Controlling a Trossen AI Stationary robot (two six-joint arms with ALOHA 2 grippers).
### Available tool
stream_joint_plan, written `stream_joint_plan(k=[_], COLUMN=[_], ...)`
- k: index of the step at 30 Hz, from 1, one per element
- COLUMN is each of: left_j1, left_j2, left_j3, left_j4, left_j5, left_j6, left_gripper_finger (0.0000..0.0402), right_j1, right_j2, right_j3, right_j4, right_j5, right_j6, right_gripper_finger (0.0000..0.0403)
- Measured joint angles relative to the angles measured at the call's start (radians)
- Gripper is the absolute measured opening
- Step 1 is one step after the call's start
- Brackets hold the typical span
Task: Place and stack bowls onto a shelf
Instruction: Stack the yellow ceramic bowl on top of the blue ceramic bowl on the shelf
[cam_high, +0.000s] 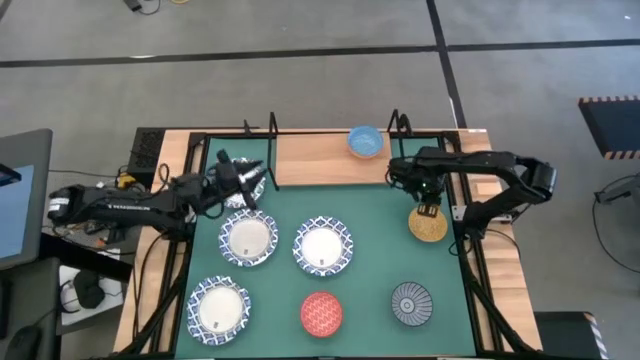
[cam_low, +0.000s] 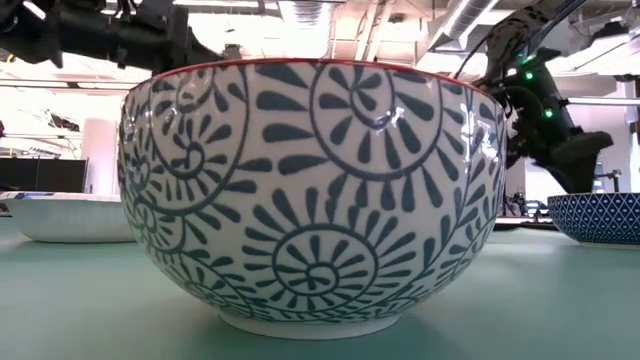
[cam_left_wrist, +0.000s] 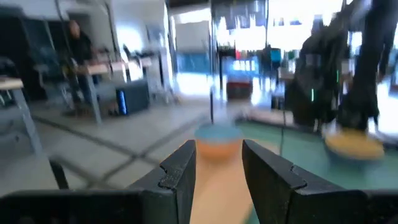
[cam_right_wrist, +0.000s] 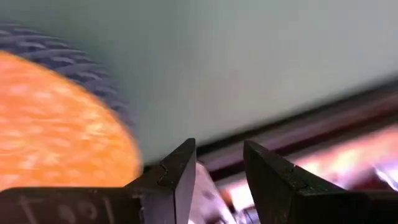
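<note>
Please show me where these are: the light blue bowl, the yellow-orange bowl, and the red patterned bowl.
light blue bowl (cam_high: 365, 141), high view, centre of its inside, on the shelf.
yellow-orange bowl (cam_high: 429, 227), high view, middle of its inside.
red patterned bowl (cam_high: 321, 312), high view, centre of its inside.

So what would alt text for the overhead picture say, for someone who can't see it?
Two dark robot arms reach over a green mat holding seven small bowls. A light blue bowl sits on the wooden shelf behind; the right pincer hangs over a yellow-orange bowl.
</note>
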Motion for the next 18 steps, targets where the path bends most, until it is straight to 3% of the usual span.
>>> stream_joint_plan(k=[3,9,18], left_j1=[0.08,0.177,0.16], left_j2=[0.0,0.0,0.008], left_j3=[0.0,0.0,0.0], left_j4=[0.079,0.105,0.101], left_j5=[0.119,0.258,0.28], left_j6=[-0.043,-0.296,-0.455], left_gripper_finger=[0.0116,0.0116,0.0116], right_j1=[-0.025,-0.055,0.012], right_j2=[-0.024,-0.131,-0.14], right_j3=[0.059,0.074,-0.025], right_j4=[-0.057,-0.012,0.04], right_j5=[-0.009,-0.26,-0.316], right_j6=[0.005,-0.031,-0.084], right_gripper_finger=[0.016,0.0159,0.0159])
